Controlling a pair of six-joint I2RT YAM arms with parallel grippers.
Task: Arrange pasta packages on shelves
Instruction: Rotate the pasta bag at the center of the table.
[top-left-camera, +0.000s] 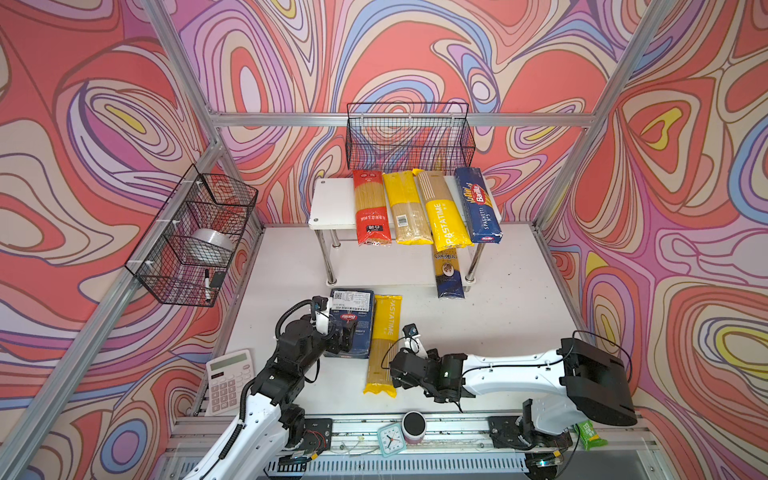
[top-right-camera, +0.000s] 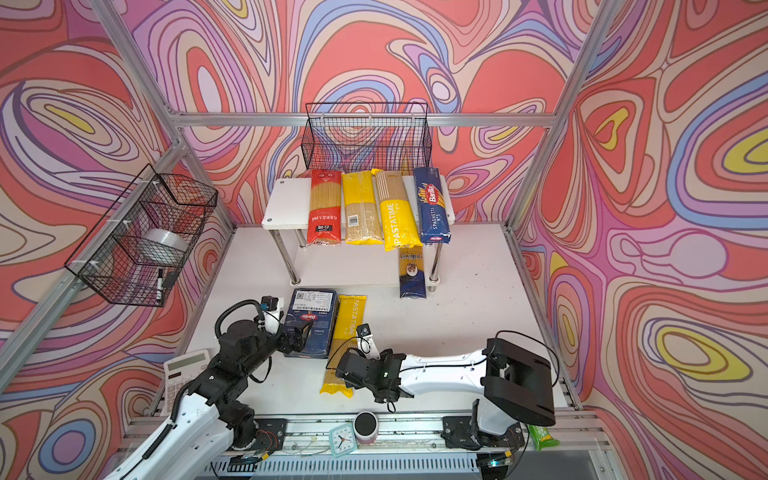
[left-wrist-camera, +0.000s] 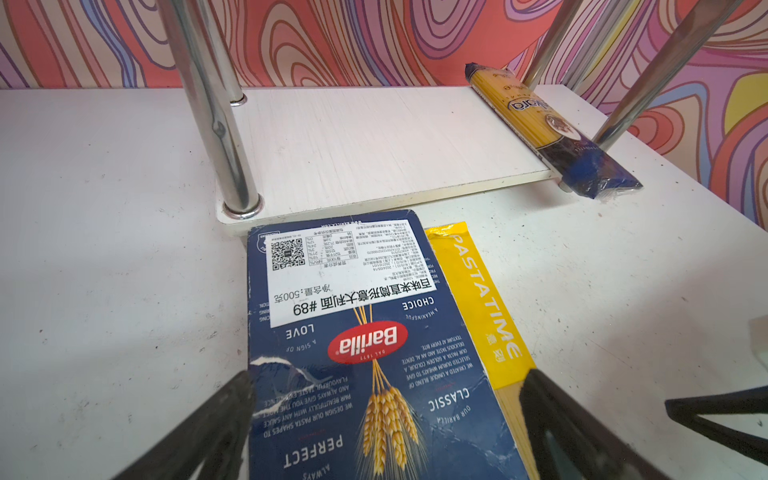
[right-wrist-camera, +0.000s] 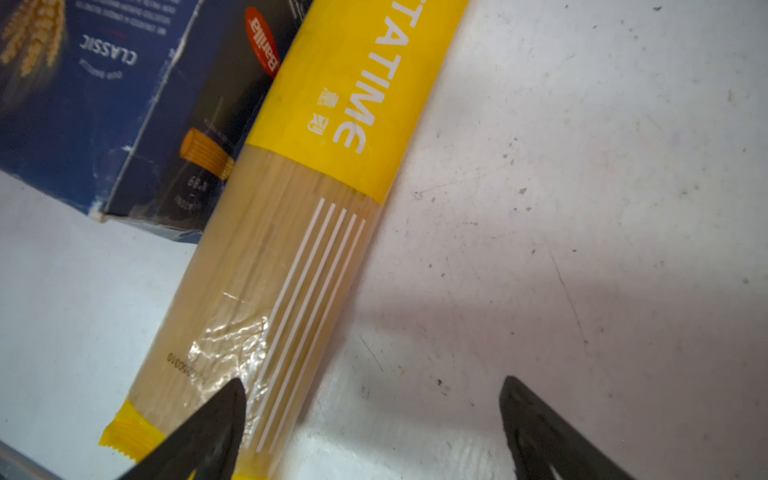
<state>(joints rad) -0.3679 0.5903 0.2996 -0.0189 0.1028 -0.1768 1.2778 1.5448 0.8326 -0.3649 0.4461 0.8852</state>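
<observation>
- Packs in sight number seven: five on the rack (top-left-camera: 332, 203) and two on the table (top-left-camera: 519, 299).
- Four lie on the top board, side by side and running front to back, with their near ends over its front edge. From left to right they are a red bag (top-left-camera: 372, 208), a yellow pack (top-left-camera: 405, 208), a PASTATIME bag (top-left-camera: 442, 212) and a slim Barilla box (top-left-camera: 478, 205).
- One lies on the lower board, a dark blue bag (top-left-camera: 449, 274) by the right legs. Its near end juts past the front edge.
- Two lie flat on the table before the rack's front left leg. The wide Barilla box (top-left-camera: 353, 316) has the second PASTATIME bag (top-left-camera: 384, 336) touching its right side, and the bag runs on toward the near edge.
- Two wire baskets hang on the walls, the back basket (top-left-camera: 409, 137) and the left basket (top-left-camera: 191, 237).
- The left arm rises from the near left corner and bends down over the wide box. The left gripper (left-wrist-camera: 388, 374) has its jaws apart: one finger is at the box's left edge, the other is over the bag beside it.
- The right arm stretches low along the near edge, pointing left. The right gripper (right-wrist-camera: 372, 382) gapes wide and holds nothing. One finger is over the second bag's clear near end, the other over bare table.
</observation>
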